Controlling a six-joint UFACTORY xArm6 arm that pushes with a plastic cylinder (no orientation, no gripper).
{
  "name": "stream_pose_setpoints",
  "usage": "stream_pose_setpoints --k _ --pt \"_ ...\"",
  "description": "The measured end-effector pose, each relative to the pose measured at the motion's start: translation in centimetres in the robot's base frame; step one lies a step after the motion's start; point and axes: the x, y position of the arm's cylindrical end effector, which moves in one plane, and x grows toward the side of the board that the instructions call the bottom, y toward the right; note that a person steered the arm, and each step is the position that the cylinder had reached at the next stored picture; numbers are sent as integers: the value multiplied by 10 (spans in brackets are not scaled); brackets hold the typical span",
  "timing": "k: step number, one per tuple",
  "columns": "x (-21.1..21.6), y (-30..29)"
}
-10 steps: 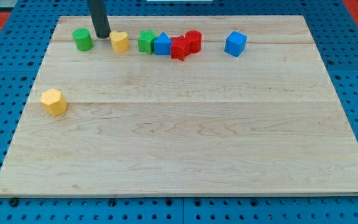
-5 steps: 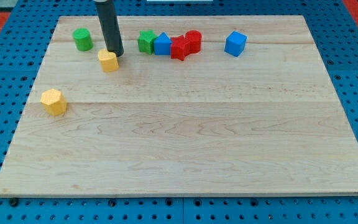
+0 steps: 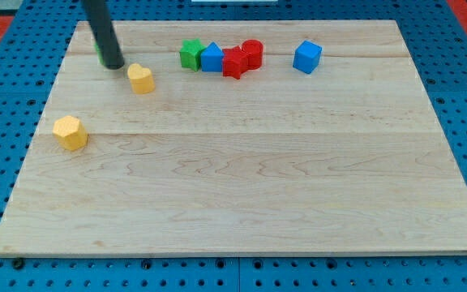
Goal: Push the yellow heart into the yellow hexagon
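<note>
Nearest view's bottom-left sat yellow hexagon (image 3: 70,132). Up-right, well apart, yellow heart (image 3: 141,78). Rod tip (image 3: 115,65) stood just left of heart, not touching; no fingers on rig. Better to circle round to heart's upper right, push down-left. Rod hid most of green block (image 3: 98,53).

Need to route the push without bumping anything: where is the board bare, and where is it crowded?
Bare: everything below the yellow hexagon and yellow heart, plus the strip between them. Also bare right of the blue cube. Crowded: the top row, green block, blue block, two red blocks. My tip sits left of the heart.
</note>
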Motion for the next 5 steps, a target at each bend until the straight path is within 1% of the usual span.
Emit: stream_pose_setpoints --k 1,2,3,4,5 --pt "29 38" --pt "68 -17" --pt "94 -66" --pt "71 -39" --pt "76 1"
